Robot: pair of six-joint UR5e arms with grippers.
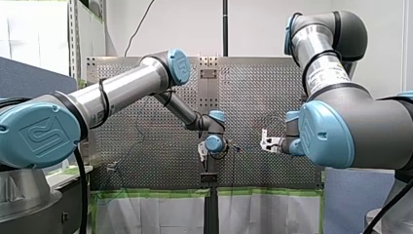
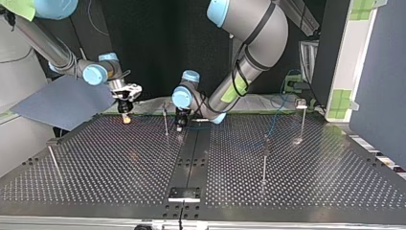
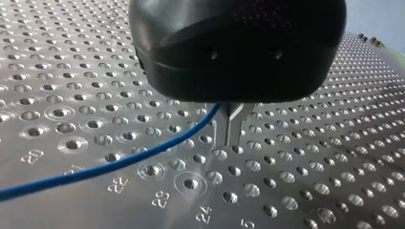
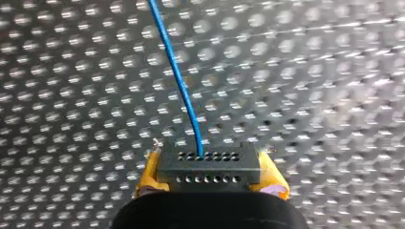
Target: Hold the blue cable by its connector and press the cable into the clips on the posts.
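Cable (image 4: 179, 81) ran out at twelve o'clock from the connector (image 4: 208, 169), clamped between my right gripper's (image 4: 210, 180) yellow pads (image 4: 149, 174). My left gripper (image 3: 230, 129) was pinched shut on the cable; in the top view a post (image 2: 165, 120) stood at its nine o'clock. The press wanted tension and a square drop.

My perforated surface (image 3: 334, 167) bears stamped numbers 22, 23, 24 beside its holes; a grey-blue panel (image 2: 62, 103) sits off its 10 o'clock corner, top view.

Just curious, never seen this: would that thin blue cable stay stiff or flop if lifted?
Probably floppy: the cable bends in a loose curve from my left tool. Likely light too; it looks thin beside the connector.
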